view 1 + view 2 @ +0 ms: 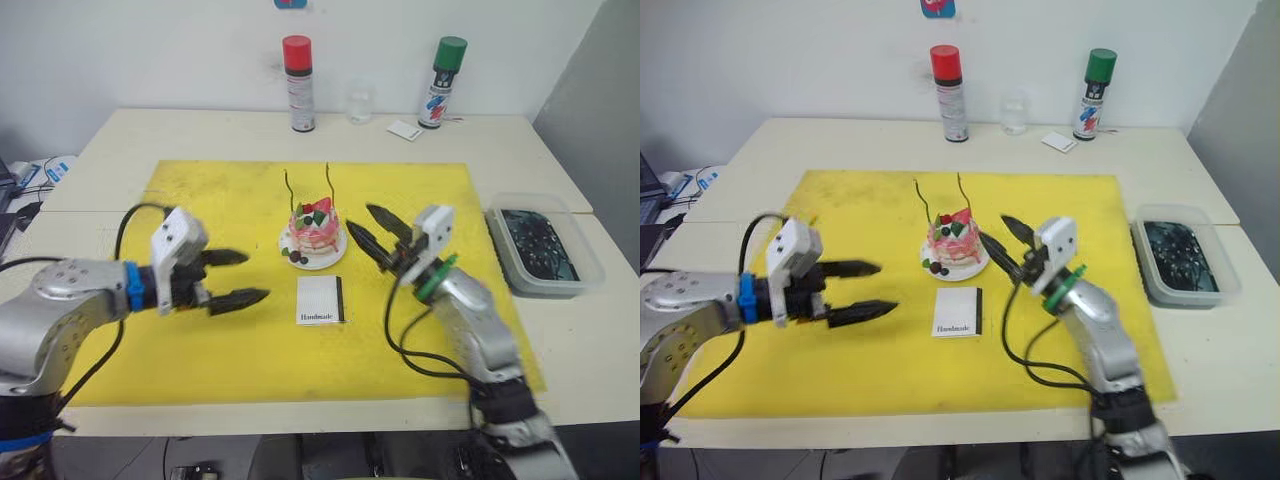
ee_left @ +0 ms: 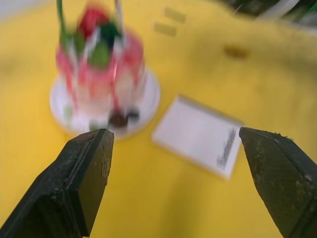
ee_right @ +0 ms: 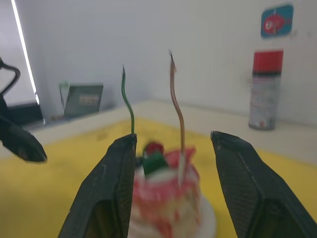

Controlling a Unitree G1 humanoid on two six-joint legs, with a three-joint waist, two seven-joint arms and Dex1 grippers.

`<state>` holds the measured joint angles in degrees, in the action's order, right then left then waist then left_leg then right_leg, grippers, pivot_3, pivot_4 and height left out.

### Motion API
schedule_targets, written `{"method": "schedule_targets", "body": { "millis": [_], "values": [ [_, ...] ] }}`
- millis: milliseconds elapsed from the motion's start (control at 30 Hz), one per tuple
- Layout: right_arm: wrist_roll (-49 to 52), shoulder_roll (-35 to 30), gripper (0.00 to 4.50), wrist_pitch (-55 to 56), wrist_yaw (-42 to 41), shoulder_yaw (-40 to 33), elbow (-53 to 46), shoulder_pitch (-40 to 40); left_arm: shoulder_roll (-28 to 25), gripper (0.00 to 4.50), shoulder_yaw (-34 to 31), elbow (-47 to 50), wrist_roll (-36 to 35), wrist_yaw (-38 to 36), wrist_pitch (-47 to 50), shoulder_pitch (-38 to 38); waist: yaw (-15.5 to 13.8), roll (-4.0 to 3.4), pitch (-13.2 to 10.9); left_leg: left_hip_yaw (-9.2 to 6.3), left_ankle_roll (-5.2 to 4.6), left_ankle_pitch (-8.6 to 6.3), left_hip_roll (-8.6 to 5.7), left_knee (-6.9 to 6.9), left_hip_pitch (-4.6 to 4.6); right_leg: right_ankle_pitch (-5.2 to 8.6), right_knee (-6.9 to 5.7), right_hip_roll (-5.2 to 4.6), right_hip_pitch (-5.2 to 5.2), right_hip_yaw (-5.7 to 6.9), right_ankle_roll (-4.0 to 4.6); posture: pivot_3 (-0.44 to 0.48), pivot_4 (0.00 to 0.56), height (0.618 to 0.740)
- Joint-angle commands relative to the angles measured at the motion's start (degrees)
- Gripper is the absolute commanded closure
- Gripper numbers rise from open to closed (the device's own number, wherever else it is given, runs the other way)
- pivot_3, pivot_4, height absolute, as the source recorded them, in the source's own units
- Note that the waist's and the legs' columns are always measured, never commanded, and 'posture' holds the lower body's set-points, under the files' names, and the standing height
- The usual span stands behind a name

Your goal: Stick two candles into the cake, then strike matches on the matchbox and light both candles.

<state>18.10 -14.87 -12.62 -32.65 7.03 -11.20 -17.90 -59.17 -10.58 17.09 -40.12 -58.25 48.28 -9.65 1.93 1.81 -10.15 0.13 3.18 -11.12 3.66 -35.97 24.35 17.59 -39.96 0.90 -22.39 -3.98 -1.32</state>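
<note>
The pink-and-white cake sits on its small white plate in the middle of the yellow mat. Two thin wavy candles stand upright in it, a green one and a brownish one. The white matchbox lies flat just in front of the plate. My left gripper hovers open to the left of the matchbox, fingers pointing at it. Close to the cake's right side, my right gripper is open and empty. The matches are out of view.
The yellow mat covers most of the table. Along the back edge stand a red-capped spray can, a clear glass, a small white card and a green-capped spray can. A clear plastic box sits at the right.
</note>
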Motion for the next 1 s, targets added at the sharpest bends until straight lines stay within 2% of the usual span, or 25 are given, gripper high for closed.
{"method": "schedule_targets", "body": {
  "millis": [33, 100, 133, 267, 400, 467, 533, 733, 1000],
  "values": [
    [0.04, -5.94, 2.2, -7.0, -3.87, 2.12, -8.16, 0.87, -1.53, 0.0, -2.11, -1.15, -6.17, -1.99, 8.58, -0.76, -0.02, 0.0, -0.01, -0.01, 0.0, 0.0, 0.01, 0.0, 0.0, 0.1, 0.0, 0.01, 0.0, 0.01, -0.03, 0.0, 0.15, 0.74],
    [-2.93, -11.71, 2.63, -9.99, -6.15, 4.15, -9.18, 0.86, -0.57, 0.0, -0.7, -3.7, -7.58, -1.82, 12.11, -2.58, -0.04, -0.05, -0.03, -0.06, 0.0, 0.0, 0.02, -0.02, -0.02, 0.21, -0.06, 0.04, 0.01, 0.05, -0.14, 0.0, 0.15, 0.74],
    [-3.94, -13.23, 3.04, -11.37, -5.9, 4.58, -9.4, 0.53, 0.15, 0.0, 0.07, -4.68, -8.36, -1.4, 13.98, -3.66, -0.07, -0.03, -0.02, -0.06, 0.0, 0.01, 0.01, -0.04, -0.03, 0.22, -0.06, 0.04, 0.02, 0.05, -0.16, 0.0, 0.15, 0.74],
    [-4.06, -15.13, 4.39, -17.03, -6.28, 5.81, -10.05, -1.8, 3.63, 0.0, 1.21, -8.27, -12.12, 1.27, 22.97, -8.39, -0.06, -0.01, -0.03, -0.02, 0.0, 0.0, -0.04, -0.08, -0.04, 0.2, -0.05, 0.04, 0.05, 0.01, -0.24, 0.0, 0.15, 0.74],
    [-3.68, -15.55, 4.45, -21.17, -6.72, 6.37, -10.63, -3.08, 8.18, 0.0, -0.74, -13.11, -16.62, 3.31, 31.12, -13.86, -0.06, 0.05, -0.03, -0.04, 0.0, 0.0, -0.05, -0.08, 0.01, 0.22, -0.02, 0.05, 0.04, 0.02, -0.3, 0.0, 0.15, 0.74],
    [-3.87, -16.06, 4.45, -23.14, -7.19, 7.2, -10.72, -3.45, 10.34, 0.0, 0.22, -15.14, -16.43, 5.28, 33.88, -15.17, -0.07, 0.05, -0.03, -0.08, -0.01, 0.0, -0.06, -0.07, 0.05, 0.23, -0.02, 0.05, 0.04, 0.06, -0.32, 0.0, 0.15, 0.74],
    [-4.1, -16.4, 4.45, -24.24, -7.51, 7.88, -10.86, -3.74, 11.83, 0.0, 0.93, -16.03, -15.78, 6.94, 35.33, -15.36, -0.06, 0.05, -0.02, -0.09, -0.01, -0.01, -0.07, -0.06, 0.06, 0.23, -0.01, 0.05, 0.03, 0.05, -0.32, 0.0, 0.15, 0.74],
    [-6.78, -15.82, 4.45, -25.15, -7.47, 11.08, -8.92, -5.93, 21.2, 0.0, -2.14, -22.38, -13.43, 15.59, 35.5, -18.31, -0.09, 0.06, -0.02, -0.17, 0.0, 0.0, -0.07, -0.09, 0.06, 0.23, -0.04, 0.05, 0.04, 0.12, -0.32, 0.0, 0.15, 0.74],
    [-9.47, -14.54, 4.45, -25.78, -9.13, 15.83, -5.6, -9.42, 25.2, 0.0, -5.2, -19.55, -16.79, 18.02, 42.13, -19.36, -0.09, 0.07, -0.01, -0.09, 0.02, 0.02, -0.13, -0.18, 0.02, 0.12, -0.02, 0.01, 0.11, 0.0, -0.51, 0.0, 0.15, 0.74]
  ]
}}
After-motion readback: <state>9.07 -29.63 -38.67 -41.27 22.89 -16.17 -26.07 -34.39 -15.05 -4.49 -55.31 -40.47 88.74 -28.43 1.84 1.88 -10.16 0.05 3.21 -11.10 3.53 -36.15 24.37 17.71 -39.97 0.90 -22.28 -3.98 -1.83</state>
